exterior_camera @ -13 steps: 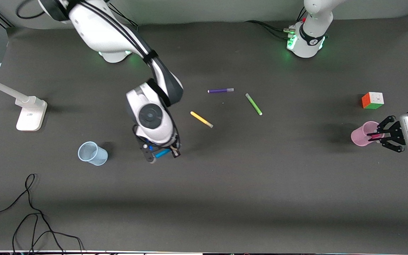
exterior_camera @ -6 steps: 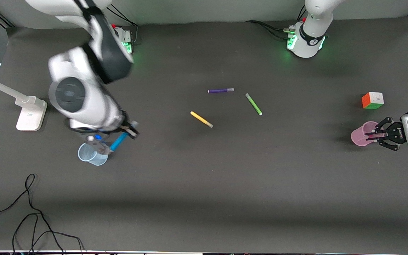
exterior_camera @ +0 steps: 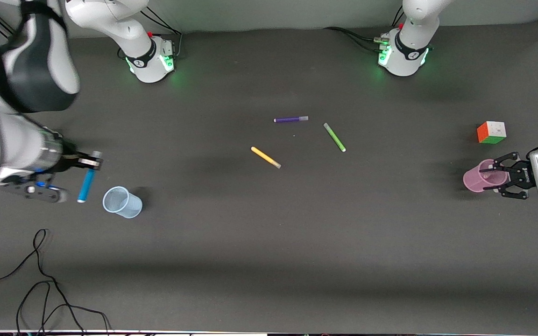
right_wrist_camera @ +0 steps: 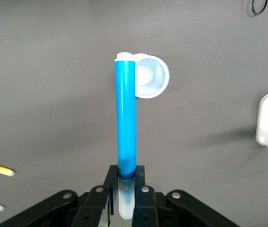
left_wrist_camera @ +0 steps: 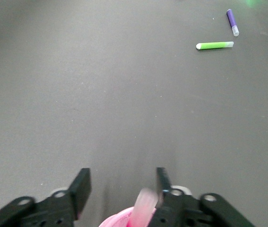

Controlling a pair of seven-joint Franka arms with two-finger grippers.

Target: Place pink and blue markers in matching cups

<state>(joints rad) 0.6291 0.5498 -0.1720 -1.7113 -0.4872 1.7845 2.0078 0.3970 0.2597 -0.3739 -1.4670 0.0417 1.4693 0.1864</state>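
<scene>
The right gripper is seen at the right arm's end of the table, up in the air, with its jaws pinched on the blue marker. In the right wrist view the blue marker is clamped near its pale end between the closed fingers, and the rest of its barrel sticks straight out from the right gripper. The blue cup is stood on the table just beside the held marker, toward the table's middle, and nothing is seen inside it. In the right wrist view the blue cup appears right next to the marker's tip, not under it.

The left gripper is held at the pink cup at the left arm's end of the table, with its jaws spread apart over the cup's rim. In the left wrist view the fingers are shown clearly parted, and the pink marker is seen between them, poking up out of the pink cup, blurred. Whether the marker is touched by a finger cannot be told.

A yellow pen, a green pen and a purple pen are left lying near the table's middle. A colour cube is set farther from the front camera than the pink cup. A white stand and a black cable are seen at the right arm's end.
</scene>
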